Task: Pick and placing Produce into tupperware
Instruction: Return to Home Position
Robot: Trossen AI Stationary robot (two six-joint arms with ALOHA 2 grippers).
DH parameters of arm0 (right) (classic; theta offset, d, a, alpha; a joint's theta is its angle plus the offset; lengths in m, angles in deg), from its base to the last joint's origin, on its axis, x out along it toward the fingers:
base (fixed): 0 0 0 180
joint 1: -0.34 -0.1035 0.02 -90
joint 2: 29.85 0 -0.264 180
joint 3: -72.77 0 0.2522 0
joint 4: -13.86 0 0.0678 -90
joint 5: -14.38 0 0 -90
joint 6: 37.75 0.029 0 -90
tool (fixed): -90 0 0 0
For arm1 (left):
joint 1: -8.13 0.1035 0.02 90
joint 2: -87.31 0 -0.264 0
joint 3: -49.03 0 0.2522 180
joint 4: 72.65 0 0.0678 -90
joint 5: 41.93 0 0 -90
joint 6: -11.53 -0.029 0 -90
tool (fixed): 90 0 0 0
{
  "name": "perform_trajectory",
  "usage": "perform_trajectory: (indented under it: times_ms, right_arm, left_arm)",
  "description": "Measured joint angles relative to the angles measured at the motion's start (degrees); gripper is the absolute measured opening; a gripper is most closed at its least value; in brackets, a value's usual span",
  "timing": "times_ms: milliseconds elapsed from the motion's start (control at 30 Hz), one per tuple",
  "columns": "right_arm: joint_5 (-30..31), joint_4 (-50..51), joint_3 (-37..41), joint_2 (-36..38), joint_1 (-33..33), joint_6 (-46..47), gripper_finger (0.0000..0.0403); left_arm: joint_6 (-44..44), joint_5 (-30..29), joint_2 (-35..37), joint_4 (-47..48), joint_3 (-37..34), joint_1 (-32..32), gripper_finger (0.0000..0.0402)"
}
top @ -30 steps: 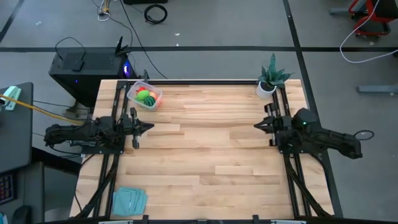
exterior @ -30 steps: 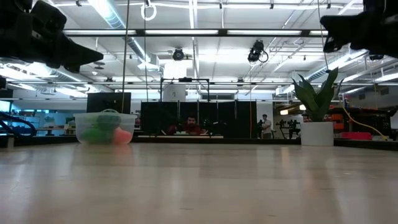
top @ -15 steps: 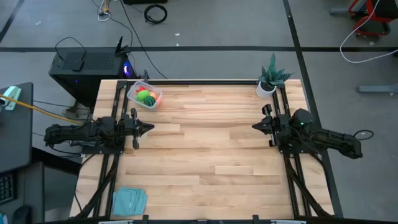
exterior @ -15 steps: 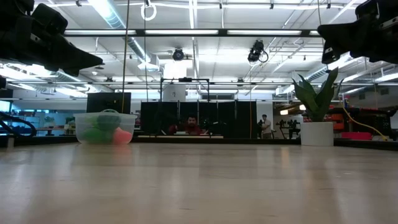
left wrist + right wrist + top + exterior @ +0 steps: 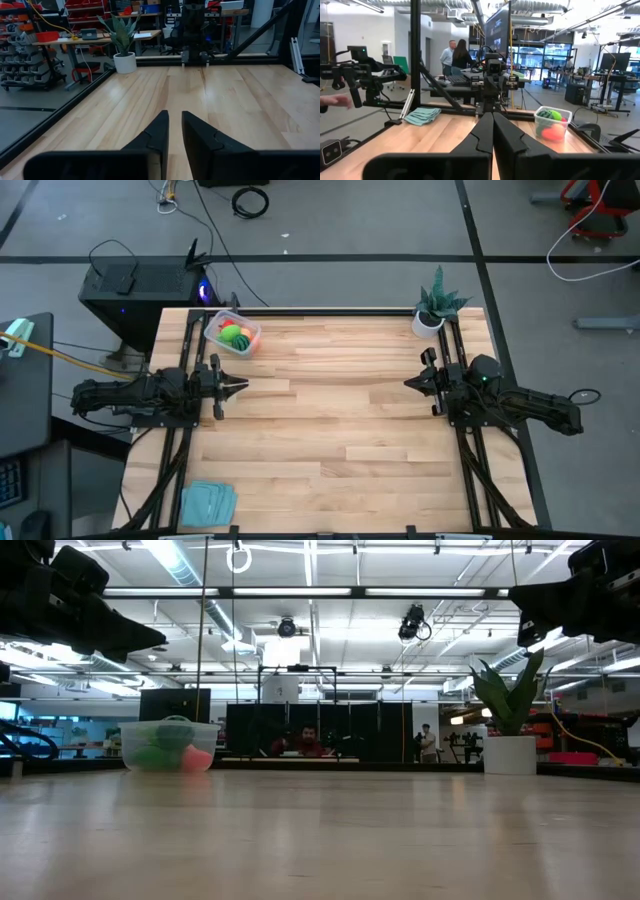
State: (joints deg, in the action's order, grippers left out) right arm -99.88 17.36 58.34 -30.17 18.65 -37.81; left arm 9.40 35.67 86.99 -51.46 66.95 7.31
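The clear tupperware (image 5: 232, 335) stands at the table's far left corner, resting on its base, and holds the produce (image 5: 551, 125): a dark green striped ball, light green pieces and an orange-red piece. My left gripper (image 5: 242, 385) hovers level near the table's left edge, just nearer than the tub, its fingertips (image 5: 174, 118) a narrow gap apart with nothing between them. My right gripper (image 5: 408, 383) hovers level at the right edge, pointing toward the left one. It is shut (image 5: 492, 116) and empty.
A potted spiky plant (image 5: 437, 308) stands at the far right corner. A pale-blue cloth (image 5: 208, 502) lies at the near left corner. The wooden tabletop (image 5: 330, 410) between the two arms is bare. People stand in the room beyond the table.
My right gripper has tipped slightly downward, and its fingertips are a little lower. The tupperware and the produce have not moved.
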Motion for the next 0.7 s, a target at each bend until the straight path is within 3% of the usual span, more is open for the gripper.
perform_trajectory:
  times_ms: [700]
  right_arm:
    - [0.0,0.0,0.0,0.0,0.0,-0.1,0.0011]
  left_arm:
    - [0.0,0.0,0.0,-0.1,0.0,0.0,0.006]
